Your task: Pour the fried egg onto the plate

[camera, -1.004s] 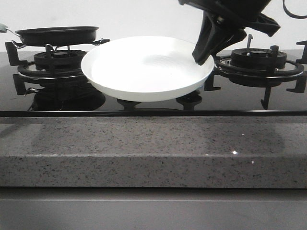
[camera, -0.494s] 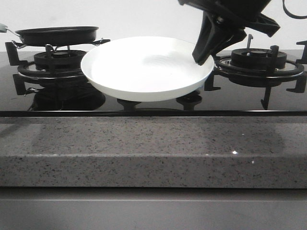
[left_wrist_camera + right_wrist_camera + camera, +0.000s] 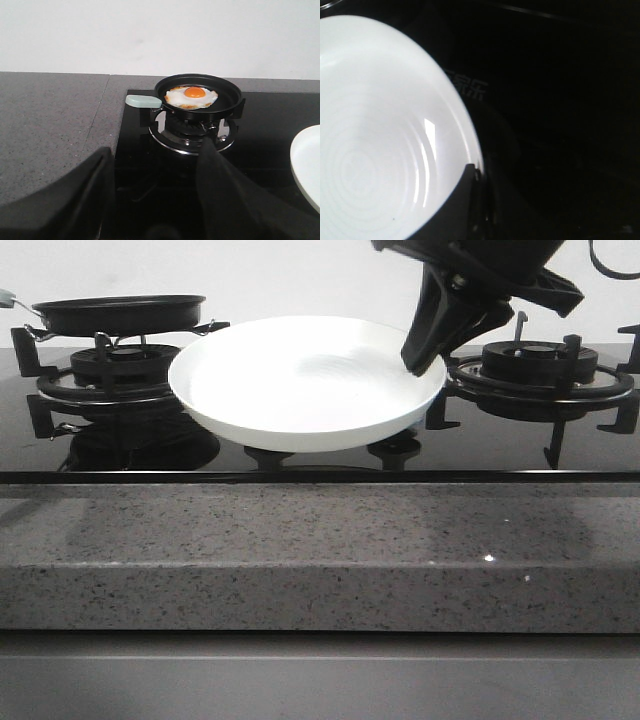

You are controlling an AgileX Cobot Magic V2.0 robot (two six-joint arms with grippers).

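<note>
Meanwhile, right claw [image 3: 425, 358] clenched on plate [image 3: 300, 390] rim, left claw [image 3: 155, 190] released; fried egg [image 3: 191, 97] in pan [image 3: 200, 100].

- Front view is evenly lit and pretty sharp, but the plate [image 3: 305, 380] is blown out to near pure white.
- Glossy black hob [image 3: 320, 445] mirrors the burner grates, with small glints on the granite counter [image 3: 320, 550].
- Left wrist view is soft and dimmer; the near fingers [image 3: 225, 195] are blurry dark blobs.
- Right wrist view is mostly black, with a bright glare streak on the plate.
</note>
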